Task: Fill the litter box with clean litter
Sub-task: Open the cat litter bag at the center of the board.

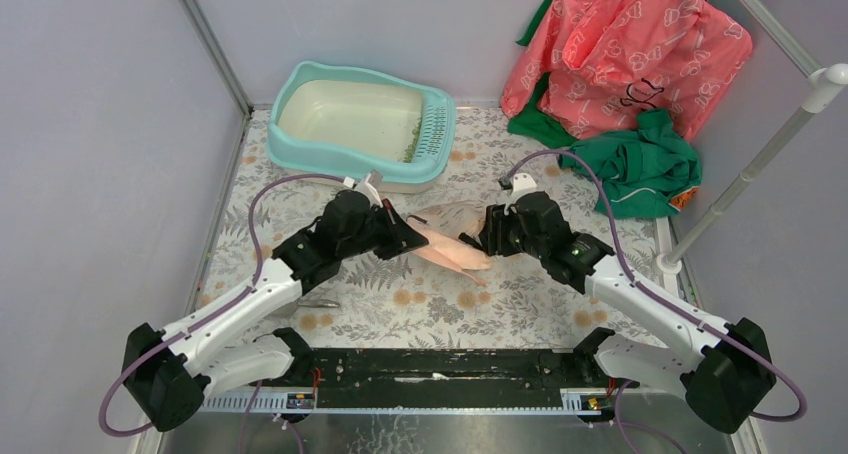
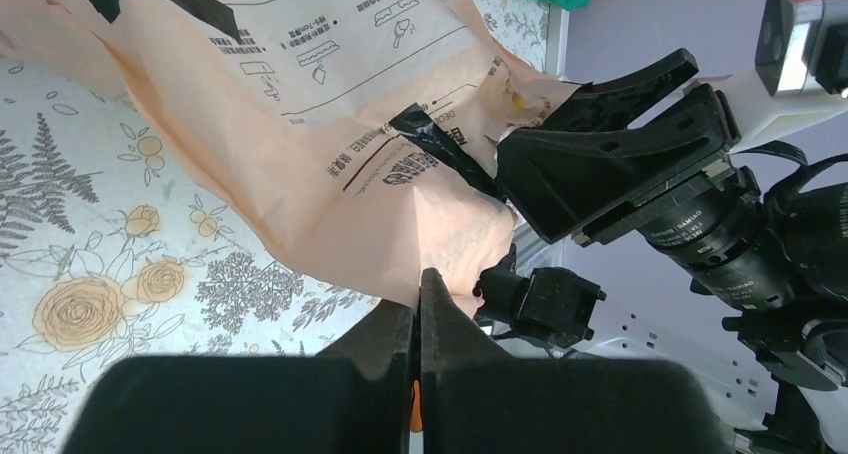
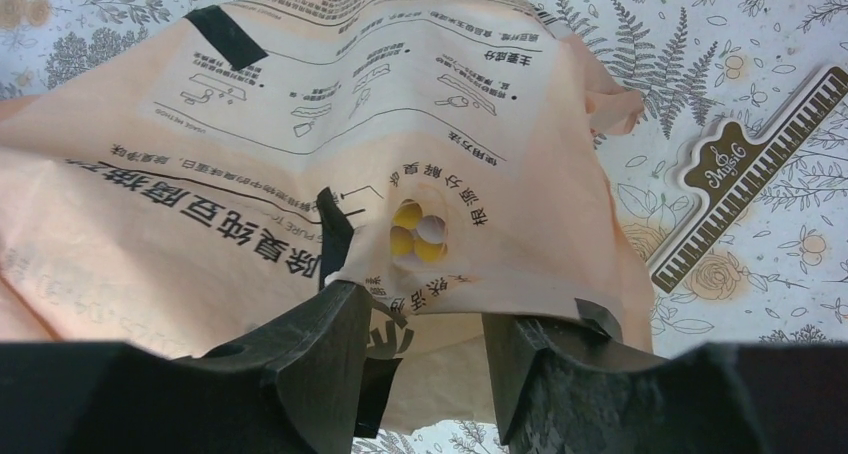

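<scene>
Between the two grippers the bag (image 1: 452, 249) hangs as a slack sheet, clear of the floral mat (image 1: 400, 304). It is thin peach-pink paper, creased and limp, printed with black text and line drawings, and a small printed picture shows yellow and white balls. The left gripper (image 2: 418, 286) has its fingers pressed together on a lower edge of the paper, with no gap between them. The right gripper (image 3: 420, 319) has its fingers part open at the paper's edge, with a wide gap between them; it is judged not to be gripping. The litter box (image 1: 320, 162) stands well beyond both sets of fingertips, toward the left gripper's side. It is a smooth, rounded, light-teal plastic tray with a cream basin and a slotted grille at one end. The clean litter (image 1: 411, 146) shows only as a thin scatter of green granules against the grille. The rest of the basin is bare, so filling is judged barely begun. The step in hand is carrying the bag. The bag's mouth cannot be located in these views, nor how much it holds. The next move calls for carrying the bag forward over the basin once both grippers hold it, with the opening tipped lowest, as limp paper may fold and spill short of the rim.
</scene>
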### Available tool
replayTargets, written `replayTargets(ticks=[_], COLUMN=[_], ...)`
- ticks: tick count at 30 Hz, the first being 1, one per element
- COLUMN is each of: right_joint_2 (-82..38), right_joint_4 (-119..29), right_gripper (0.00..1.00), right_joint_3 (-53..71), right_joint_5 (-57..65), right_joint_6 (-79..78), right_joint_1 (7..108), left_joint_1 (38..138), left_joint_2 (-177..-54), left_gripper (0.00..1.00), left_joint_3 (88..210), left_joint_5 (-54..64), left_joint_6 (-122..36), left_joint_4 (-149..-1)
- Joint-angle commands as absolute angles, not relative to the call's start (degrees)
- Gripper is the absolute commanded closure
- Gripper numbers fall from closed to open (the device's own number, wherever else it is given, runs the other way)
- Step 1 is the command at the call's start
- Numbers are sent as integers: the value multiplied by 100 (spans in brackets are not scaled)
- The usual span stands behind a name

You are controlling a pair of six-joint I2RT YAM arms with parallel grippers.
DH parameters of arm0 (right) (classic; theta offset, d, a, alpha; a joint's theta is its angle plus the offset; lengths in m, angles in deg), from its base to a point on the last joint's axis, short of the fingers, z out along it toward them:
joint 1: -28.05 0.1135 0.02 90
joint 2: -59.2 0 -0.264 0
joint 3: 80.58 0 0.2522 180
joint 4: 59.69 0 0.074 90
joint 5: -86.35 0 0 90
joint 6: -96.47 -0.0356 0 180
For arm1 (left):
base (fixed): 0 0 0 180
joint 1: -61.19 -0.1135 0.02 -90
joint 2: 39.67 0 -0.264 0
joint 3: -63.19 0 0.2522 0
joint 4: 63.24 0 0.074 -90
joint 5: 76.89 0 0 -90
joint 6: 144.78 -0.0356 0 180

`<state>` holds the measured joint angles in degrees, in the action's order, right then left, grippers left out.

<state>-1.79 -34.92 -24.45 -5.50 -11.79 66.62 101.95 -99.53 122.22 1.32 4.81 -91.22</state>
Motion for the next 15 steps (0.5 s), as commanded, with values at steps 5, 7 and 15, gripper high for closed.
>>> replayTargets(ticks=[5,7,15], right_joint_2=[60,115,-143], right_joint_4=[-3887,-3994,-4533], right_gripper=[49,48,50], right_joint_3=[-2644,-2702,-2842], right_joint_5=[-566,-402,1418], right_joint_6=[-1191,-1182,-1205], right_joint_1=[6614,6496,5922], left_joint_1=[10187,10187,10010], left_joint_2=[-9351,-9296,-9285], left_gripper=[100,100,100], left_joint_3=[12467,12383,12425], left_joint_5=[141,60,-357], left_joint_6=[558,640,726], left_joint_4=[-9227,-9084,-8712])
